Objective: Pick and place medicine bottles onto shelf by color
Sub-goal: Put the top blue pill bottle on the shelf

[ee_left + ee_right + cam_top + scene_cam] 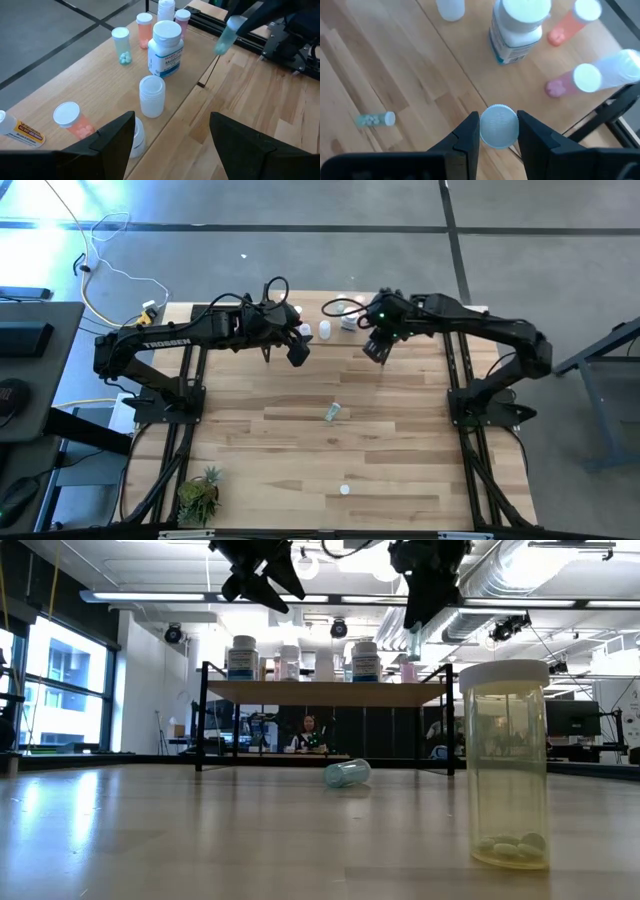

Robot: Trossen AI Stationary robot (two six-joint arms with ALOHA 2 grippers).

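Right gripper [498,131] clamps a pale-green vial [498,126] upright by its cap, above the shelf [107,90] edge for placing. Left gripper [172,132] waits open near the shelf's edge.

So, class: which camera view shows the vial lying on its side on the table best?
The right wrist view: the lying vial shows side-on before the shelf. The high view gives a speck; the low view shows it small; the left wrist view misses it.
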